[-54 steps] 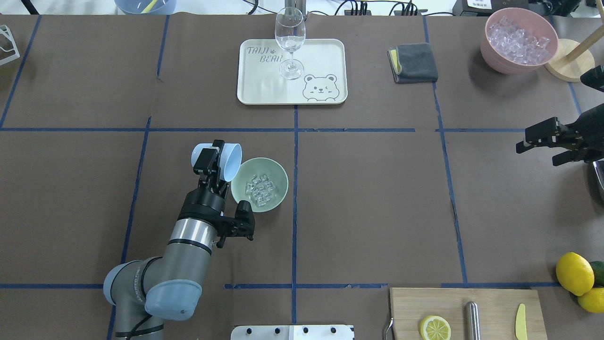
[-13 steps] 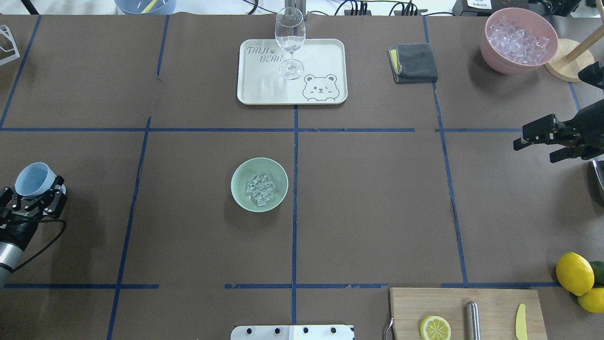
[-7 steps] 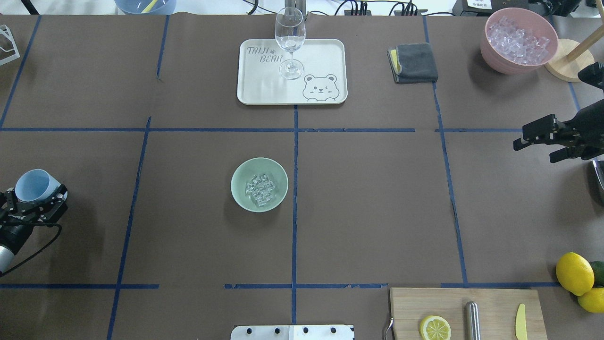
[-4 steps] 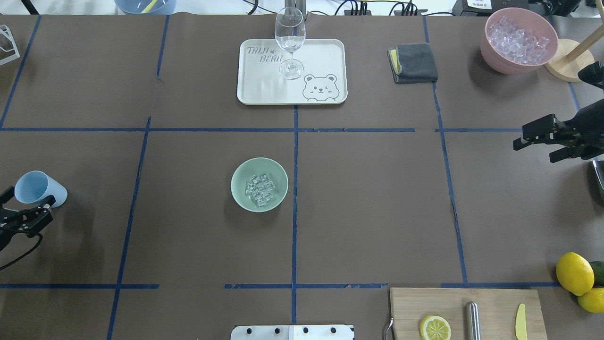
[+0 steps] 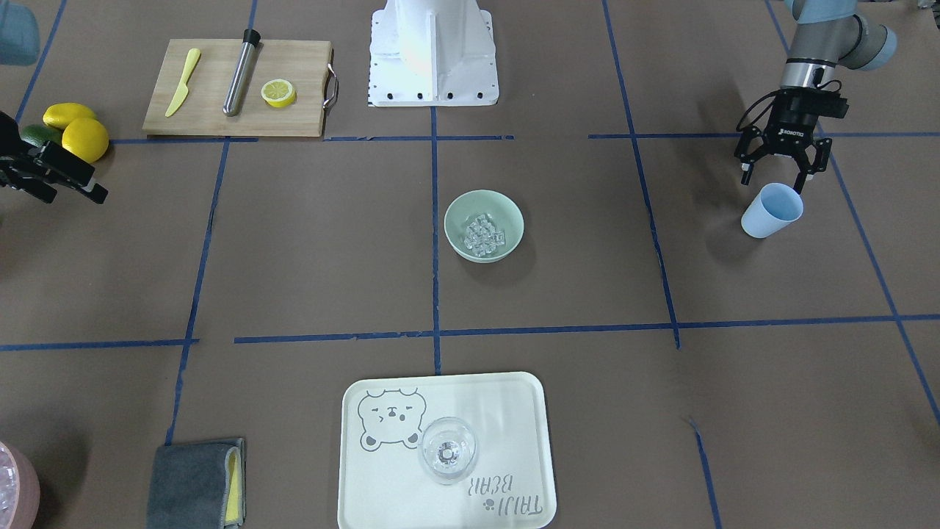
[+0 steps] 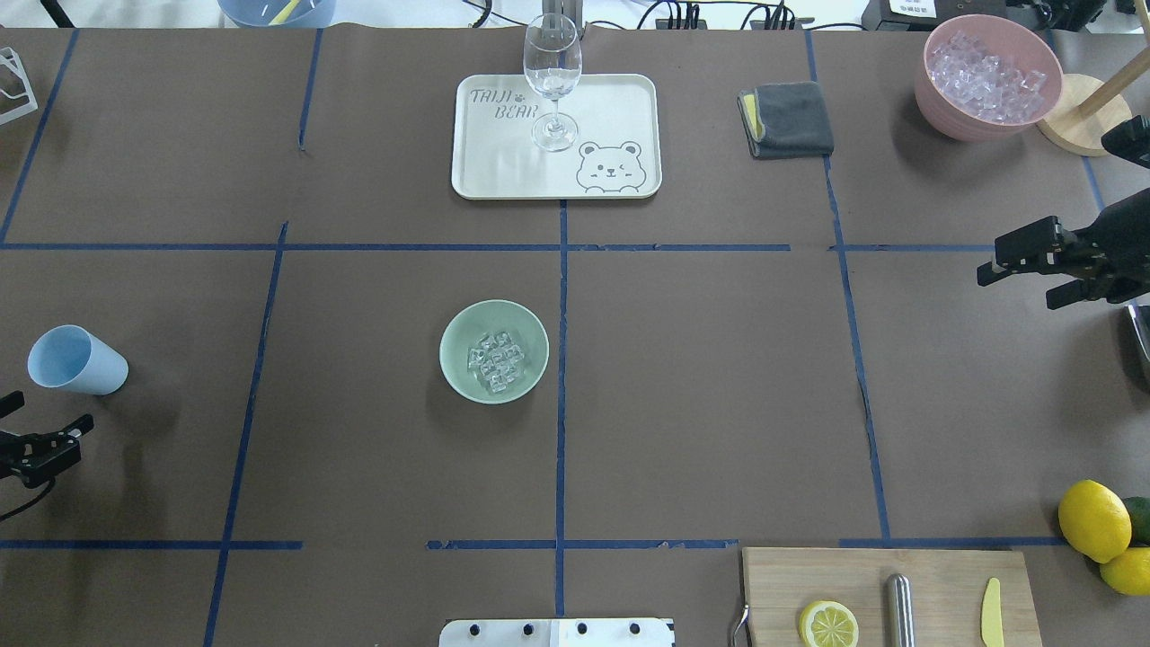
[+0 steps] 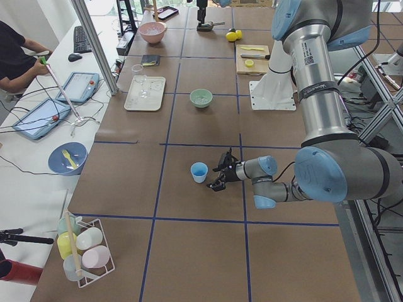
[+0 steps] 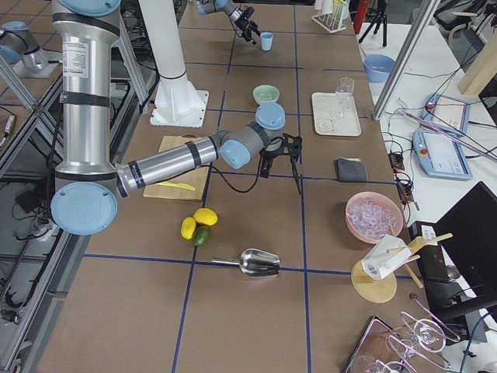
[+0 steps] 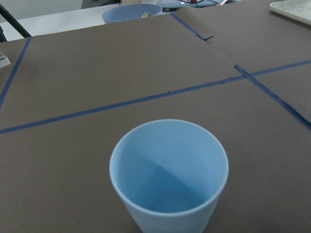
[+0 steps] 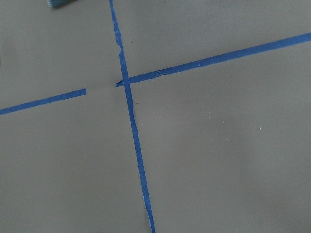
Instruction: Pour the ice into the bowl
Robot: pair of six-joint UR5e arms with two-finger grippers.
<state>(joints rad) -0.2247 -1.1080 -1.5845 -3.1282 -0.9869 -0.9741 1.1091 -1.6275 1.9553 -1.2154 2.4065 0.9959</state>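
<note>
1. Brown bench (image 6: 701, 377): crossed by blue tape lines, carries everything listed here.
2. Cream tray (image 6: 620, 108): lies at the far middle and bears an upright wine glass (image 6: 552, 67).
3. Pink tub (image 6: 934, 94): stands at the far right, filled with clear chunks.
4. Mint-green bowl (image 6: 452, 346): sits upright near the bench's middle, just left of the central tape line, well apart from both arms.
5. Left tool (image 5: 772, 178): hangs low at the bench's left edge, jaws spread apart, gripping nothing, just on the robot's side of the cup and clear of it.
6. Right tool (image 6: 1020, 288): hovers at the right edge, jaws apart, empty.
7. Blue cup (image 6: 76, 361): stands upright on the bench, empty inside in the left wrist view.
8. Ice (image 6: 495, 362): lies as a small heap of clear cubes in the bottom of the bowl.
</note>
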